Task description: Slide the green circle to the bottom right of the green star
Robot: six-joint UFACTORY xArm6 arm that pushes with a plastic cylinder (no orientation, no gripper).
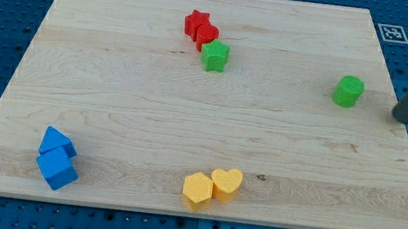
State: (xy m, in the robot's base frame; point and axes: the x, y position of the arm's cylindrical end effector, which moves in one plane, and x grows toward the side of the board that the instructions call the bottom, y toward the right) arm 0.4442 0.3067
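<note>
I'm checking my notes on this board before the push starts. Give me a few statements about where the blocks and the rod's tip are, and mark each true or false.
1. The green circle lies to the view's right of the green star. True.
2. My tip touches the green circle. False: it is to the circle's right, with a gap between them.
3. The green star sits right next to a red block. True.
4. The two yellow blocks are at the view's top. False: they are near the bottom edge.
5. The two blue blocks are at the view's bottom left. True.
6. The green circle is already at the star's bottom right, close by. False: it is far off to the right.
</note>
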